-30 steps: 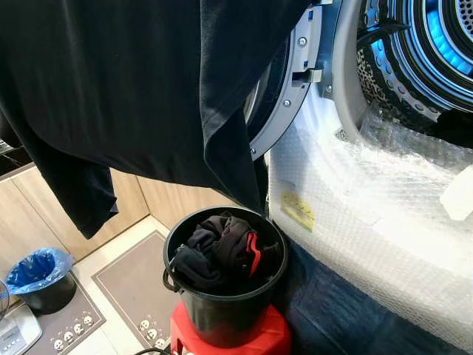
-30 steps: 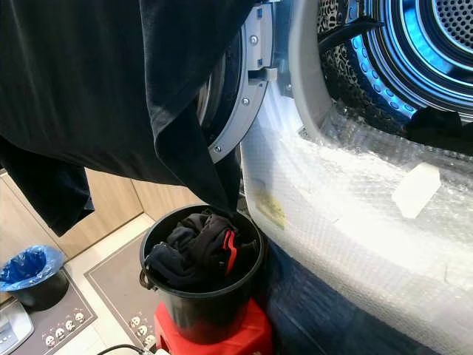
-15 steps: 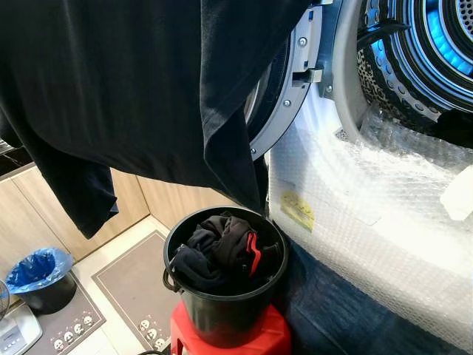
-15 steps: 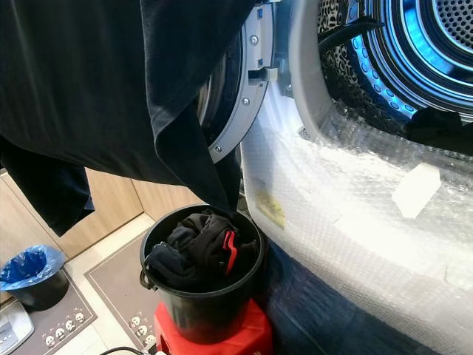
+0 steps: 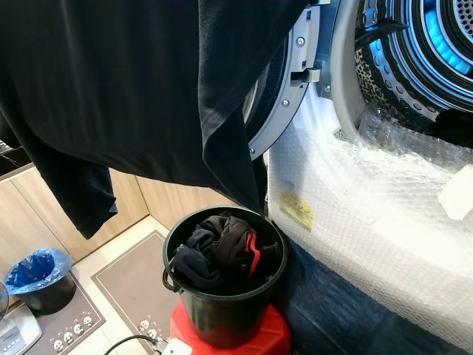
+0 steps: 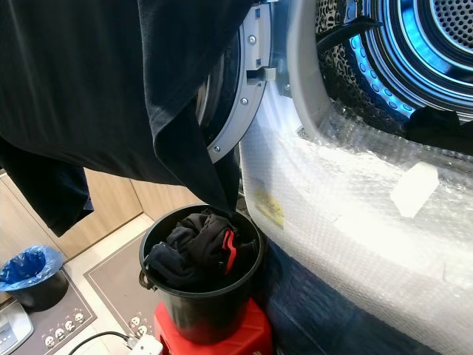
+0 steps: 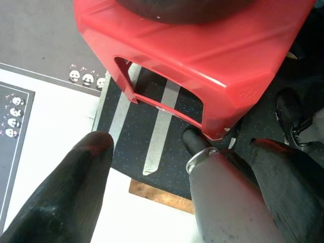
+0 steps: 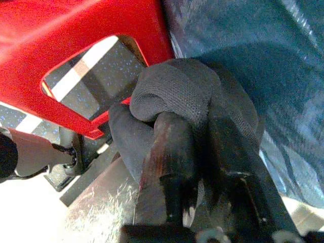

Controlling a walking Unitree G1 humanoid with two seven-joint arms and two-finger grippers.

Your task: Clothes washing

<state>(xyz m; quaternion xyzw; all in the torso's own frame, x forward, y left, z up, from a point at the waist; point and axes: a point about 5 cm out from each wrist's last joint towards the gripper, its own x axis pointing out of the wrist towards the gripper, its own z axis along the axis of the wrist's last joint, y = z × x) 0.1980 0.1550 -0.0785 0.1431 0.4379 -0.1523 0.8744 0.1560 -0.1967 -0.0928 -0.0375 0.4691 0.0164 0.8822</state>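
A big black garment (image 5: 133,81) hangs over the washer's open door (image 5: 287,96), its lowest corner reaching the rim of a black bucket (image 5: 222,318). Dark clothes with a red trim (image 5: 222,251) are piled in the bucket, which stands on a red stool (image 5: 275,337). The drum (image 5: 429,44) glows blue at the upper right. My left gripper (image 7: 180,144) is open and points down at the floor beside the red stool (image 7: 202,55). My right gripper (image 8: 197,147) hangs low by the stool, shut on a bunched dark knit cloth (image 8: 177,93).
Bubble wrap (image 5: 369,207) covers the washer front, with dark blue fabric (image 5: 332,318) below it. A black bin with a blue bag (image 5: 37,274) stands at the lower left by wooden cabinets. Panda-print mats (image 5: 133,288) lie on the floor. A white part of my left arm shows beside the stool.
My left arm has moved slightly, bringing a white part of it and its cable into view at the bottom edge. The garment, bucket and washer stay where they were.
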